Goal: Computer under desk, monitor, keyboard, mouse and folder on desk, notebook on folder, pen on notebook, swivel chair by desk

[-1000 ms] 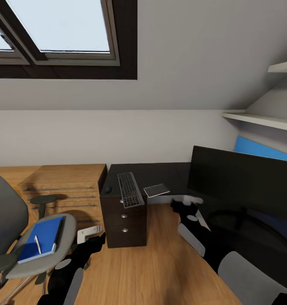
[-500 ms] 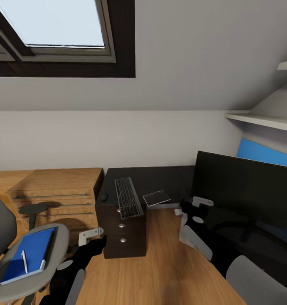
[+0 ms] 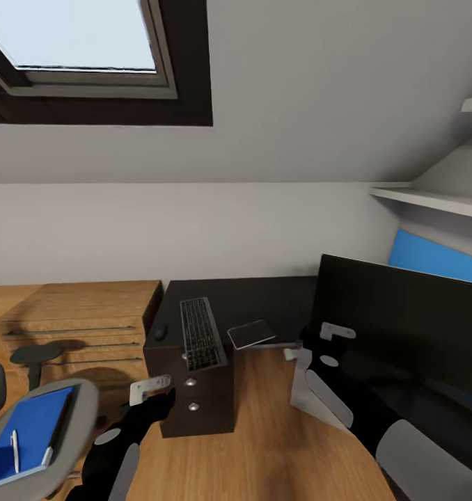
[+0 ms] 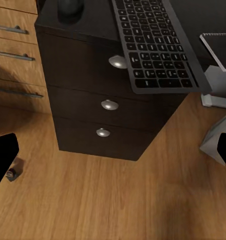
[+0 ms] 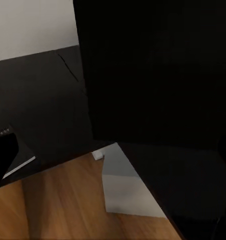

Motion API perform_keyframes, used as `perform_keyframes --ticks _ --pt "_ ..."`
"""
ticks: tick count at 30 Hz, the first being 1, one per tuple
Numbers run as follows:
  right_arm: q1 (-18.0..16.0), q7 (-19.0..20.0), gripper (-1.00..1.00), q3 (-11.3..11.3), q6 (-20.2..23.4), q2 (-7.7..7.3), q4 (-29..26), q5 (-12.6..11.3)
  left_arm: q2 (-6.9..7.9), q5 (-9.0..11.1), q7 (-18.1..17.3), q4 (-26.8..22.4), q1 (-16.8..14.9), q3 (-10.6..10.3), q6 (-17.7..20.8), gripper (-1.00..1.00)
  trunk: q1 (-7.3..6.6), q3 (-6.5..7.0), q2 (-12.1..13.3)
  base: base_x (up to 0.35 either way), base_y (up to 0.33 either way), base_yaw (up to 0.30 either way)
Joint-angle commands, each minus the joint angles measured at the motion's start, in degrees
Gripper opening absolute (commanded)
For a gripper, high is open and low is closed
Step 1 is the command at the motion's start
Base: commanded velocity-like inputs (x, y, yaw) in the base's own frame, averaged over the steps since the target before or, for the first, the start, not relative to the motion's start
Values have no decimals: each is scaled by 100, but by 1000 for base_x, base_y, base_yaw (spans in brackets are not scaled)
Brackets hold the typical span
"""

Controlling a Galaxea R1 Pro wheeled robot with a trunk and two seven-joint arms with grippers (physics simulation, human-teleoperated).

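At 12 o'clock from the robot, in the head view, the desk runs along the far wall, glossy black top, dark drawer unit with round silver knobs at its near left end. The keyboard lies lengthwise on the top above the drawers, its near end overhanging the front edge. The mouse sits just beside it at 9 o'clock. The notebook lies at 3 o'clock of the keyboard, near but apart, one corner past the desk edge. The monitor stands at 2 o'clock on the right wing of the desk, screen dark.

At 8 o'clock, the swivel chair shows part of its grey seat. The folder lies flat on the seat, the pen on top of it. A low wooden chest of drawers stands left of the desk.

Left gripper hovers over the wood floor in front of the drawers; fingers spread wide apart, nothing between them. Right gripper sits close to the monitor's lower left corner, near the desk edge; cannot tell how its fingers stand
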Motion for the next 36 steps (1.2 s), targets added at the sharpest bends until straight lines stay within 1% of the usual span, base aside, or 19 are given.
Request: perform_keyframes --ticks 1,9,17,22,31,36 --pt "-8 -39 100 24 19 -9 -5 -20 0 61 52 -8 -6 -7 22 100 4 -9 -6 288 -171 0" --pt "-8 -17 100 25 14 -86 11 -15 0 61 50 -8 -4 -9 22 100 4 -9 -6 285 -184 0" --pt "-8 -6 100 22 13 -141 13 -18 0 61 44 -8 -3 -12 22 100 4 -9 -6 188 -119 0" --pt "-8 -4 100 26 13 -150 13 -15 0 61 45 -8 -3 -13 22 100 4 -9 -6 211 53 0" --pt "-8 -21 100 23 13 -151 13 -22 0 70 43 -8 -3 -13 23 100 4 -9 -6 246 155 0" --pt "-8 -35 100 14 8 -158 4 -15 0 70 44 -8 -3 -13 39 100 4 -9 -6 43 27 0"
